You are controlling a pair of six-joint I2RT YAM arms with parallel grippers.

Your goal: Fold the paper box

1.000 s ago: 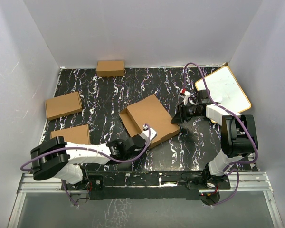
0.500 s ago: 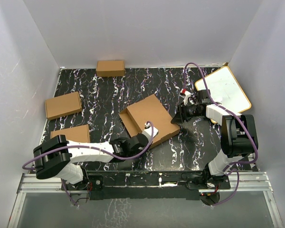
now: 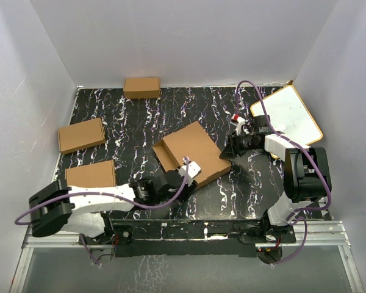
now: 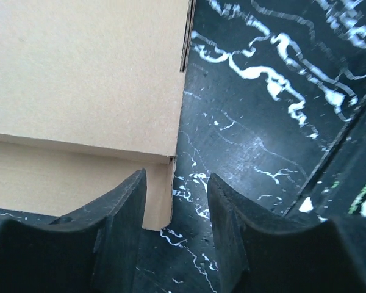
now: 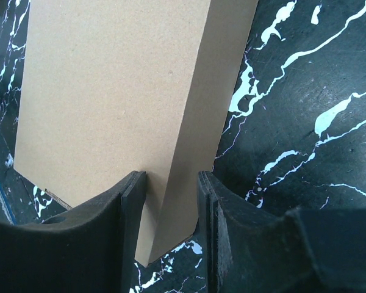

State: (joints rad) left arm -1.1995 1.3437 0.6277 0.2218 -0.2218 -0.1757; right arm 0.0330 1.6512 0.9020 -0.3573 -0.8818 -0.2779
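Matte brown paper box (image 3: 195, 146) on marbled black table (image 3: 110, 116) — right gripper (image 5: 171, 183) pinches 1 corner; left gripper (image 4: 177, 183) gapes around another.

Black table (image 3: 134, 122) with white veining, five things lying on it.

Near the middle you have the paper box (image 3: 192, 152), brown, its broad face up, turned at an angle to the table's edges, with a narrower part stepping out along its left side. Three smaller closed brown boxes sit well apart from it: the far box (image 3: 141, 87) against the back edge, left of centre; the left box (image 3: 81, 135) by the left wall, slightly skewed; the near-left box (image 3: 90, 174) just nearer than that one, not touching it. In the far right corner you have the white board (image 3: 287, 114) with a tan rim, set at an angle; flat or propped, cannot tell.
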